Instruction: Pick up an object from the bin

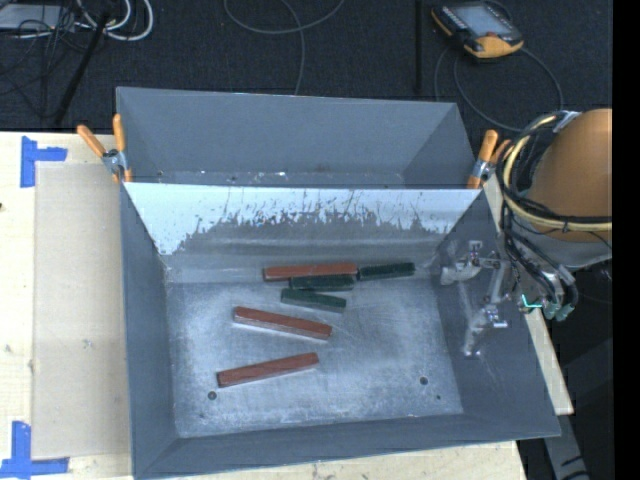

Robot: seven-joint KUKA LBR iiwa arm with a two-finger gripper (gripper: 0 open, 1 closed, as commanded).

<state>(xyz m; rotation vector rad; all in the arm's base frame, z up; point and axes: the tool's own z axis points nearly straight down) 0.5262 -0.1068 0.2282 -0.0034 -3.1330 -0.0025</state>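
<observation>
The gripper (478,303) hangs at the right wall of the bin (330,413); whether it is released or clenched cannot be told. The nearest thing is a dark green bar (387,269) at the floor's far edge. It is judged stiff, light and smooth, best gripped across its narrow width at mid-length.

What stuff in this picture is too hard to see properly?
1. Camera view: the dark green sticks near the back wall overlap each other and a brown stick, so their number and full lengths are unclear.
2. Camera view: the bin floor beneath the pincer, on the right, is hidden by the pincer itself.
3. Camera view: whether the pincer touches the right wall is unclear, grey metal against grey.
</observation>
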